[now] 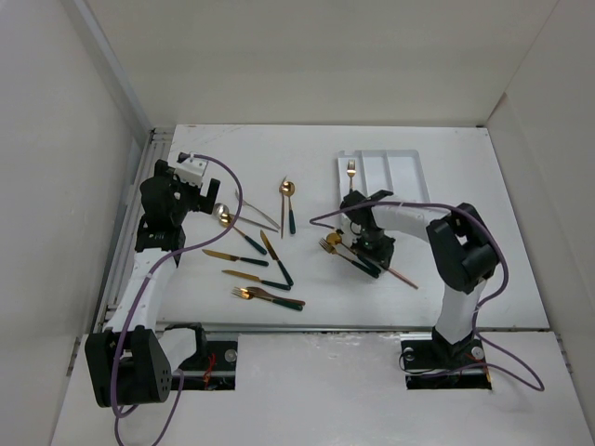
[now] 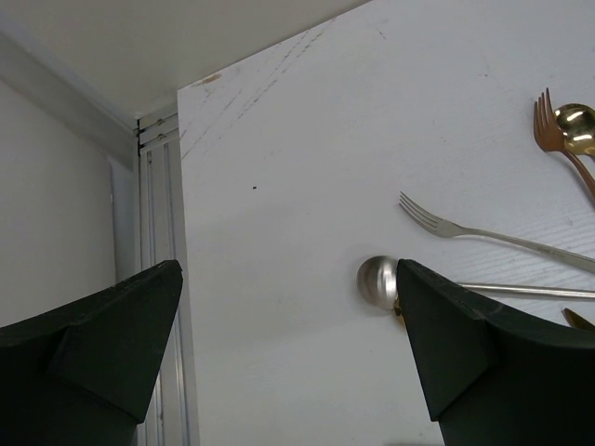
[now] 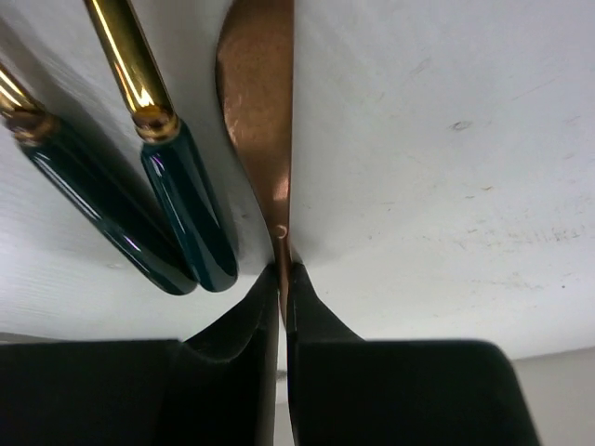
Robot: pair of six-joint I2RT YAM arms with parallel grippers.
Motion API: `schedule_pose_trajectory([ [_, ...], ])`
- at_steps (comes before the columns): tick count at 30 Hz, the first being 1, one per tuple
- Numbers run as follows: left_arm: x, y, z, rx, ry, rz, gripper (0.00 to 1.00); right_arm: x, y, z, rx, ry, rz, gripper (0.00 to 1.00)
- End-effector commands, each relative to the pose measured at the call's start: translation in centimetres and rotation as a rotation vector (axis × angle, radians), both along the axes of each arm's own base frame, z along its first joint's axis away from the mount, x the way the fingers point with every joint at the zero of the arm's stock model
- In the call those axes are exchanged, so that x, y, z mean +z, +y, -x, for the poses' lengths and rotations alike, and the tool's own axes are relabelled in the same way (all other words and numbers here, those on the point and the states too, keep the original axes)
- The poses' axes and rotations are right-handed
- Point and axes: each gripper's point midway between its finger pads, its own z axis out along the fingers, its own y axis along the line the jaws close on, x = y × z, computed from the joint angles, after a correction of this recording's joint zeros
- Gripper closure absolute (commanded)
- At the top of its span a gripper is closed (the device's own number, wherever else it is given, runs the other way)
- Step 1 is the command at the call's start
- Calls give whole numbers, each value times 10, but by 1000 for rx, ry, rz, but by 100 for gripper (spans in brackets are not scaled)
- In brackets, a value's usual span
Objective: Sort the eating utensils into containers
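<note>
Copper knife (image 3: 256, 93), pinched at its neck by fully closed right gripper (image 3: 282, 279) beside two green handles (image 3: 186, 214), lying diagonal just nearside of tray (image 1: 402, 172) with near-to-far compartments; right arm nearer, left gripper (image 2: 288, 288) wide open, empty, well apart.
</note>
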Motion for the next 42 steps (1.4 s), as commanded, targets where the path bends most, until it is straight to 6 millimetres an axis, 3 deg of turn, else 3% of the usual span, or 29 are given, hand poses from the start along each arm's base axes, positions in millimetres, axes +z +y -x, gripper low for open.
schedule_pose_trajectory([
  [1, 13, -1, -3, -4, -42, -7, 0, 13, 37, -29, -51, -137, -204, 100],
  [8, 12, -1, -1, -4, -42, -7, 0, 21, 41, -43, -101, -190, -274, 100],
  [14, 11, -1, 1, -4, -42, -7, 0, 31, 45, -40, -106, -225, -327, 100],
  [26, 13, -1, 0, -4, -51, -8, 0, 76, 47, -58, -168, -389, -498, 100],
  [31, 16, -1, 1, -4, -60, -8, 0, 119, 48, -85, -228, -504, -634, 100],
  [32, 9, -1, 3, -4, -42, -7, 0, 129, 48, -91, -243, -529, -661, 100],
  [36, 9, 0, 3, 4, -42, -9, 0, 186, 46, -134, -332, -689, -844, 100],
  [38, 8, 0, 5, 5, -42, -9, 0, 209, 36, -158, -385, -755, -896, 100],
  [42, 6, 3, 6, 28, -31, -4, 0, 229, 21, -208, -506, -843, -935, 100],
])
